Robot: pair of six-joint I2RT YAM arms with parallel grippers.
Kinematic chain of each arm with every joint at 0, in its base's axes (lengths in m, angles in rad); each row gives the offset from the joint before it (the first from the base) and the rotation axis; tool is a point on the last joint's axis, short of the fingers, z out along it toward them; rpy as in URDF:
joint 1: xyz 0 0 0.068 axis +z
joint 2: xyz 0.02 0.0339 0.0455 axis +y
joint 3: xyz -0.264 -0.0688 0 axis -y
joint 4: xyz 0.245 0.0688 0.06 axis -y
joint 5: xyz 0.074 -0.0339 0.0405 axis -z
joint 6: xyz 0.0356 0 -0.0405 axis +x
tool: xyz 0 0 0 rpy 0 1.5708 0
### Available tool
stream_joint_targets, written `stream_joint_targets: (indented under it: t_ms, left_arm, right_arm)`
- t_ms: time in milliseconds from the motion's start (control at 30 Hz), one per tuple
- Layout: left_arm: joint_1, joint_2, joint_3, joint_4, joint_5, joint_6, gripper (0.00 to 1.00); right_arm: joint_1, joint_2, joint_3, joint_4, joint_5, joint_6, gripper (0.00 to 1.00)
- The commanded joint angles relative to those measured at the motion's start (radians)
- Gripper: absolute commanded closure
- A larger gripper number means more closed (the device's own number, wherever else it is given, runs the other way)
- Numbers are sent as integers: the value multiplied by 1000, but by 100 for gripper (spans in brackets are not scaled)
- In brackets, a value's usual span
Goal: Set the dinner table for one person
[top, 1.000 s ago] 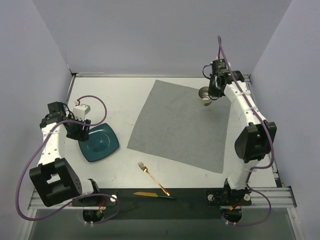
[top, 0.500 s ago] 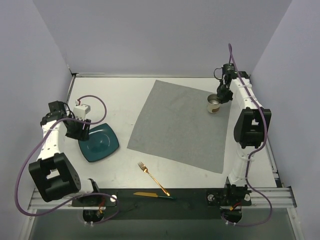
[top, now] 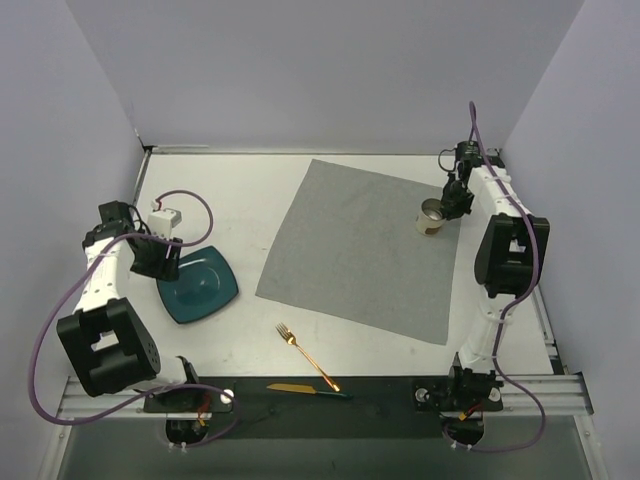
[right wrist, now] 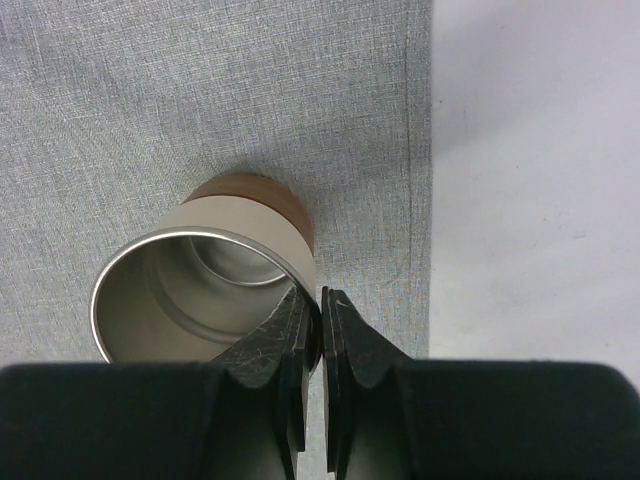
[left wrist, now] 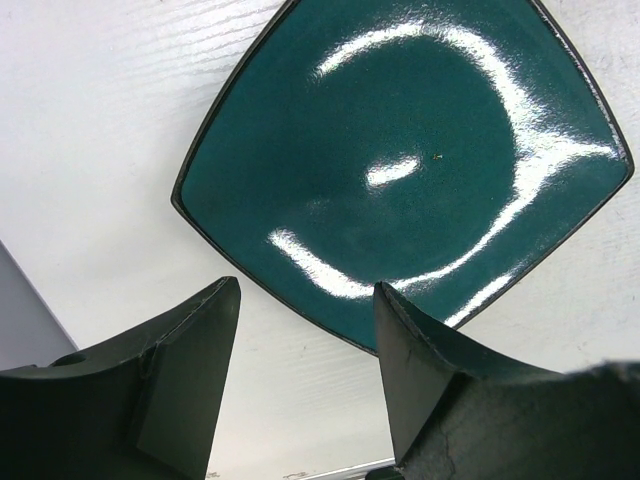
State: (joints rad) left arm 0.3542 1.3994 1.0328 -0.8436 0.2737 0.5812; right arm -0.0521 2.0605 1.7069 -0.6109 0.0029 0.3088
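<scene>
On the white dinner table lies a grey placemat. A beige cup with a steel inside and a brown base stands on the placemat near its far right corner. My right gripper is shut on its rim. In the right wrist view the cup has one finger inside the wall and one outside, where the gripper pinches it. A square teal plate rests at the left. My left gripper stands open at its left edge. In the left wrist view one finger overlaps the plate's rim and nothing sits between the fingers of the gripper.
A copper fork lies on the table in front of the placemat. A knife lies on the black strip at the near edge. Grey walls close in the left, far and right sides.
My right arm has carried the cup from over the right part of the placemat's far edge to the right and nearer, down near the far right corner. The left gripper has stayed by the plate.
</scene>
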Motion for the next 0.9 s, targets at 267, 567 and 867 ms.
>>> stream_joint_targets:
  t_ms: [267, 567, 867]
  left_arm:
    - [2, -2, 15, 31, 42, 5, 34]
    - [57, 61, -37, 126, -70, -124, 36]
    - [238, 182, -77, 224, -21, -187, 38]
  right_arm:
    - [18, -128, -49, 31, 20, -23, 58]
    - [110, -267, -7, 28, 213, 1, 34]
    - [483, -315, -81, 148, -56, 38, 34]
